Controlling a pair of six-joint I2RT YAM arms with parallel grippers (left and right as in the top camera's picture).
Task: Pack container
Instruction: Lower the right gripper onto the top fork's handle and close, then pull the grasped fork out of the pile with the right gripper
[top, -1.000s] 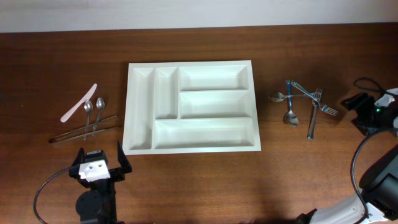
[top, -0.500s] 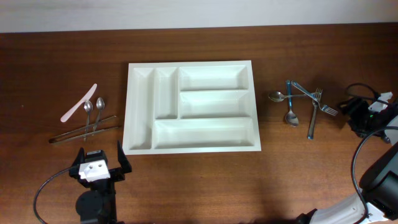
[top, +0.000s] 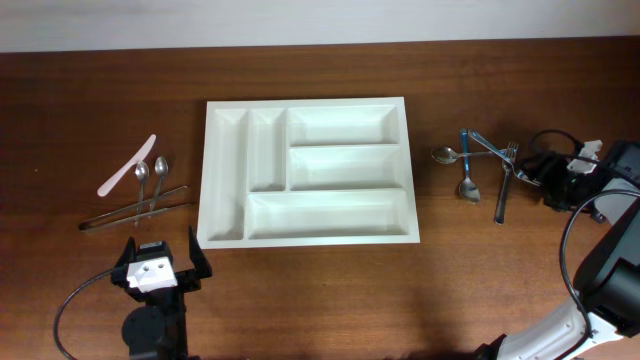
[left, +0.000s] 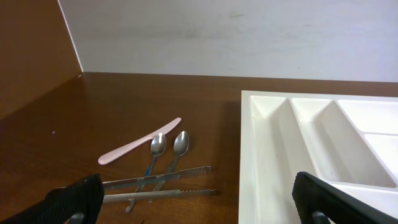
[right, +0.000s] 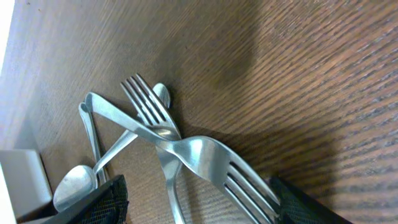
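The container (top: 227, 170), a large white cutlery tray with five empty compartments, lies mid-table; its left part shows in the left wrist view (left: 311, 143). Left of it lie a pink knife (top: 127, 165), two small spoons (top: 150, 172) and metal tongs (top: 135, 210). Right of it is a tangle of forks and spoons (top: 487, 170). My right gripper (top: 545, 172) is open and low, its fingers on either side of a fork's tines (right: 249, 183). My left gripper (top: 160, 268) is open and empty near the front edge, below the tongs (left: 155, 186).
The wooden table ends at a white wall at the back (left: 249, 37). Black cables (top: 80, 300) loop at the front left and at the right by the arm (top: 570, 250).
My right gripper has moved left toward the pile of forks and spoons and now straddles a fork's tines. The left arm and everything else have not moved.
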